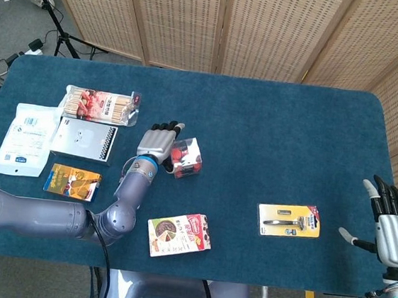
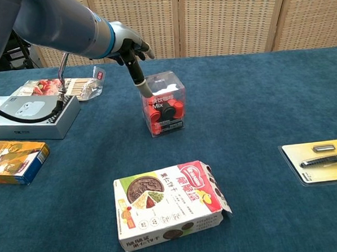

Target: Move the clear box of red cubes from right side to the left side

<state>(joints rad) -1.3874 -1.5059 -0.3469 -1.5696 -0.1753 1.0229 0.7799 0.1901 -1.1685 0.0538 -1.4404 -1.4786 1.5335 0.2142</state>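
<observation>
The clear box of red cubes (image 1: 188,159) stands upright near the table's middle, and the chest view shows its red and black contents (image 2: 164,106). My left hand (image 1: 158,142) hovers at the box's left side with its fingers spread. In the chest view the left hand (image 2: 126,47) is above and behind the box, and its thumb (image 2: 139,81) points down at the box's top left corner; I cannot tell if it touches. My right hand (image 1: 392,230) is open at the table's front right edge, holding nothing and far from the box.
A snack carton (image 1: 178,235) lies in front of the box. A yellow razor pack (image 1: 289,220) lies to the right. On the left lie a grey box (image 1: 83,140), an orange packet (image 1: 73,181), a white pouch (image 1: 26,138) and a stick-snack pack (image 1: 101,105).
</observation>
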